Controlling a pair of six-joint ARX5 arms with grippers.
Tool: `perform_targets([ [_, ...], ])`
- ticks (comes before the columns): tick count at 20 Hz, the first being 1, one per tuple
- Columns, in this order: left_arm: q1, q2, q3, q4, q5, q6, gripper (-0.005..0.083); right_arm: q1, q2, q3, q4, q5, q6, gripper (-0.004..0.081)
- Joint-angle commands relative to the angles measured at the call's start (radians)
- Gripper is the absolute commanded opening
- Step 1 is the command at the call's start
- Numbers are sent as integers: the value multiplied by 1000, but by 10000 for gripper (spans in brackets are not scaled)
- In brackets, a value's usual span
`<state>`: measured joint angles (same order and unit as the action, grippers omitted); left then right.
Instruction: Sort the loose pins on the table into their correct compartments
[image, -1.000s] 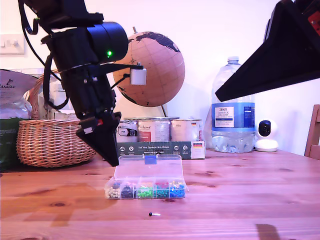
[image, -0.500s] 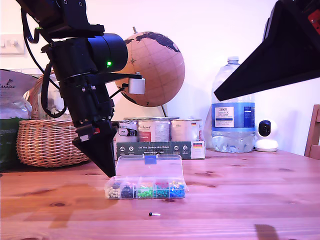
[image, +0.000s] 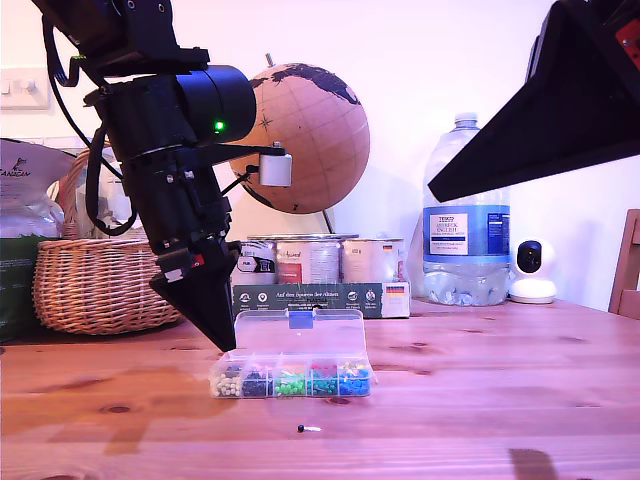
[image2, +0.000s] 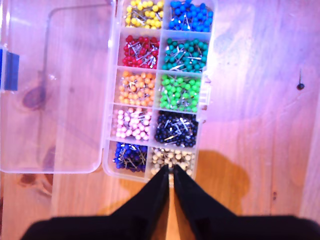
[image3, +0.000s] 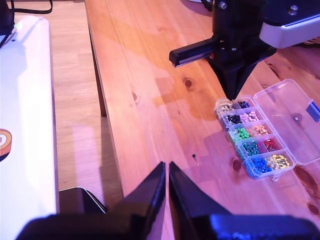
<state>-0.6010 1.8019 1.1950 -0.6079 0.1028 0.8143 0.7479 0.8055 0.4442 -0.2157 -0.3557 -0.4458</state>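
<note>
First gripper (image2: 170, 172): fingers pressed nearly together, nothing seen between them; held over the white compartment (image2: 172, 160) at the end of the open box (image: 291, 378). Second gripper (image3: 167, 170): fingers likewise closed, apparently empty, raised well apart. Black pin (image: 307, 429): lying loose on the table (image: 480, 400), near the box.

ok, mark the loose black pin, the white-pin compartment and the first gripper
loose black pin (image: 302, 429), exterior view, on its ball head.
white-pin compartment (image2: 172, 160), first wrist view, on the heaped white heads.
first gripper (image2: 170, 172), first wrist view, midway between its fingertips.
</note>
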Motion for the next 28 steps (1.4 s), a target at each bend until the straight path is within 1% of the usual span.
perform_targets([
  [1,0,18,-11,3,0,-3,18,5,1,8,9,-2,5,-13],
  [15,0,18,-11,3,-2,-3,29,5,1,8,9,-2,5,-13],
  [17,0,18,-11,3,-7,-3,71,5,1,8,9,-2,5,-13],
  [22,0,18,-11,4,-22,-3,77,5,1,8,9,-2,5,-13],
  [23,0,18,-11,7,-26,-3,70,5,1,8,9,-2,5,-13],
  [25,-5,16,-11,2,-26,-3,-8,5,1,8,8,-2,5,-13],
  [26,-11,15,-11,-2,-26,-3,-22,5,1,8,8,-2,5,-13],
  [28,-25,3,-10,-21,-25,-3,-22,5,1,8,-6,-6,6,-13],
])
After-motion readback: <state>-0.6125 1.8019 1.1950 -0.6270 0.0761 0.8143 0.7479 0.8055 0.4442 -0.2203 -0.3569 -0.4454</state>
